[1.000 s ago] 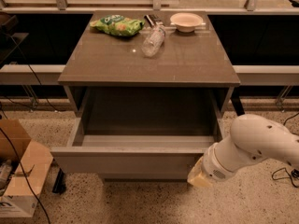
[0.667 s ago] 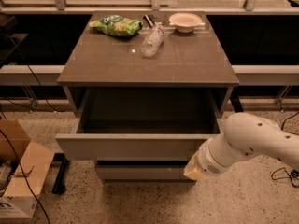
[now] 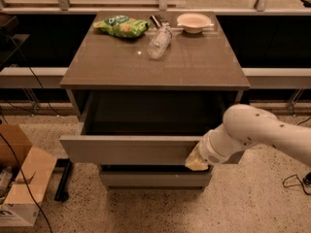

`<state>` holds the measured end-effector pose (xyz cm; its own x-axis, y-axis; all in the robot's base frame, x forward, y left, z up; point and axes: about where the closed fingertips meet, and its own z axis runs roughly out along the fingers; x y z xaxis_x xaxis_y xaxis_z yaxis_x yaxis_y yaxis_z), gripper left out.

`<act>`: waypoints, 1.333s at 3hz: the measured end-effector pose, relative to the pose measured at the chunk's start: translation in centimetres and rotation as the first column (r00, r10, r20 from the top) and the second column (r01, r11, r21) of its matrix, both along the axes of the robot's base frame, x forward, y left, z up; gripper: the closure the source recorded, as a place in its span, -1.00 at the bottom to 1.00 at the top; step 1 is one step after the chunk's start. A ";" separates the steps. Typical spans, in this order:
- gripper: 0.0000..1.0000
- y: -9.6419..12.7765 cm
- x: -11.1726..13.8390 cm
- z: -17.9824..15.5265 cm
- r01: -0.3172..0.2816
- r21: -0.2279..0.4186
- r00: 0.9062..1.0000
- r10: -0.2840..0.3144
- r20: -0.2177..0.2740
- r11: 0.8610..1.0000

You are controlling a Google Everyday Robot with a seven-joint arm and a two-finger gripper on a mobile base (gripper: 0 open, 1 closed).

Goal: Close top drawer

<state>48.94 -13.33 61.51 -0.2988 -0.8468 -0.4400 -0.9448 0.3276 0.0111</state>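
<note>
The top drawer point(image 3: 126, 148) is a wide grey box drawer with a flat handleless front. It stands partly open under the cabinet's tabletop point(image 3: 155, 62), and its dark inside looks empty. My gripper point(image 3: 197, 162) sits at the end of the white arm, pressed against the right end of the drawer's front panel. The arm reaches in from the right. A lower grey drawer front point(image 3: 155, 178) shows just beneath.
On the tabletop lie a green chip bag point(image 3: 121, 26), a clear plastic bottle point(image 3: 159, 41) on its side and a white bowl point(image 3: 194, 21). A cardboard box point(image 3: 19, 178) stands on the floor at the left. Cables run along the floor on both sides.
The top drawer has slid back into the cabinet by a good part of its length. My arm and gripper have moved with its front panel toward the cabinet.
</note>
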 end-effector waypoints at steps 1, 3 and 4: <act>1.00 0.6 2.1 0.1 -0.001 0.010 1.000 0.001 0.024 1.000; 0.48 -0.3 6.5 0.6 0.106 0.008 0.959 -0.104 0.264 0.994; 0.01 -0.8 9.1 1.4 0.157 0.059 0.918 -0.167 0.358 0.986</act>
